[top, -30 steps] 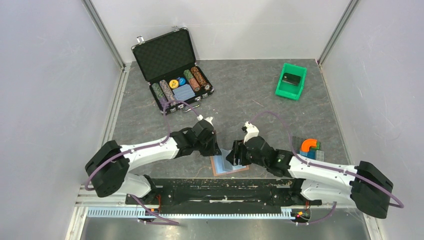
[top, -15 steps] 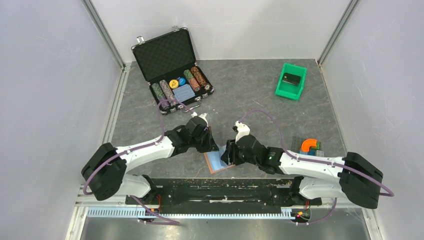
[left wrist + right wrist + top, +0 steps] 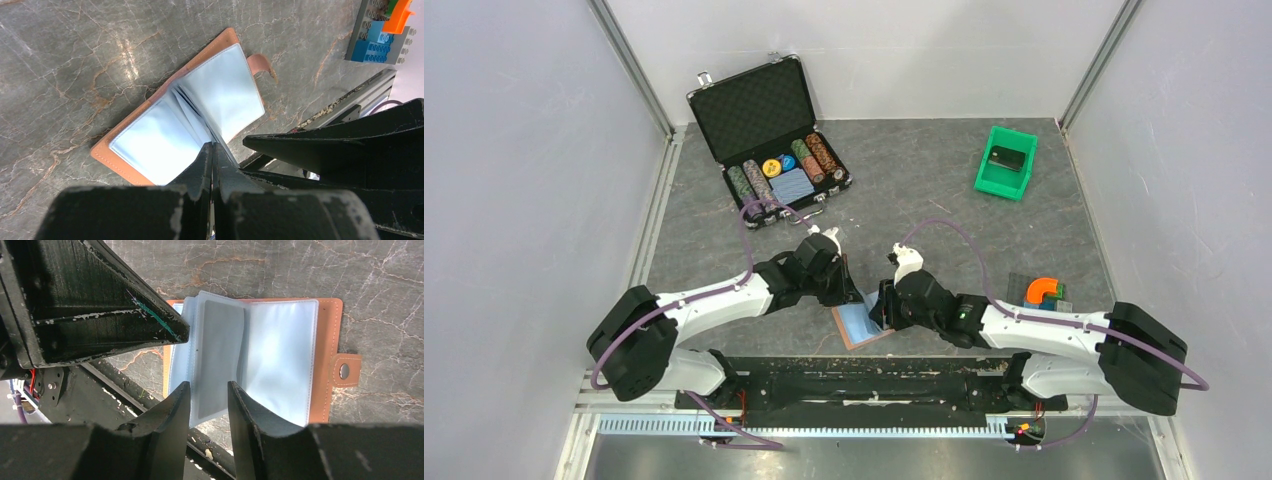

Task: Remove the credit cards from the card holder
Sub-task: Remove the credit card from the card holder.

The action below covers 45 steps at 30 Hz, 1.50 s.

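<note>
L tool (image 3: 213, 150) jaws pressed together at card holder's (image 3: 150, 137) leaves (image 3: 197, 122), grip on one unclear; holder lies open, mid near edge of tabletop (image 3: 924, 200). R tool (image 3: 207, 390), jaws slightly apart, straddles sleeve (image 3: 212, 412) w/ grey credit card (image 3: 220, 350), its long axis straight ahead.

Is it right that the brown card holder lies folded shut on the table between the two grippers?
Not quite. The card holder lies open, not folded shut, as the right wrist view shows. It does lie on the table between the left gripper and the right gripper.
</note>
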Motion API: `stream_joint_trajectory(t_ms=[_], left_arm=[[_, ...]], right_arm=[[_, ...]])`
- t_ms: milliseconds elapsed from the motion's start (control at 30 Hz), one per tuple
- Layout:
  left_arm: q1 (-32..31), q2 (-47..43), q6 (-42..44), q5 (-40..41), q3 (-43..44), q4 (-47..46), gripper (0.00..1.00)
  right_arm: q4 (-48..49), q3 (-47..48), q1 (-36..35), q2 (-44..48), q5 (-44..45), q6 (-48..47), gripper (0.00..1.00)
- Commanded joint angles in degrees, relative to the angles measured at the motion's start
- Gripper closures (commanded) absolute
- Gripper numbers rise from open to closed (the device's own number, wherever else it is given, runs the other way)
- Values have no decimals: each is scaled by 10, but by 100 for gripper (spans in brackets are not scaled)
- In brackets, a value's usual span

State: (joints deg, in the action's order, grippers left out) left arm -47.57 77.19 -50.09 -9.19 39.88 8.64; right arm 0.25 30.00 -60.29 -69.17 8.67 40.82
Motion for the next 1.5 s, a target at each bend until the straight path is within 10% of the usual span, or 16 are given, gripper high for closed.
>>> stream_joint_trajectory(t_ms=[0,1033,1467], left_arm=[[3,-13,17,-5,-4,-20,98],[45,25,94,59,24,57,97],[50,-16,80,22,38,101,50]], right_arm=[[-2,24,-4,-3,30,-17,65],[24,12,-11,-9,14,-12,67],[31,18,-13,-7,22,-12,77]])
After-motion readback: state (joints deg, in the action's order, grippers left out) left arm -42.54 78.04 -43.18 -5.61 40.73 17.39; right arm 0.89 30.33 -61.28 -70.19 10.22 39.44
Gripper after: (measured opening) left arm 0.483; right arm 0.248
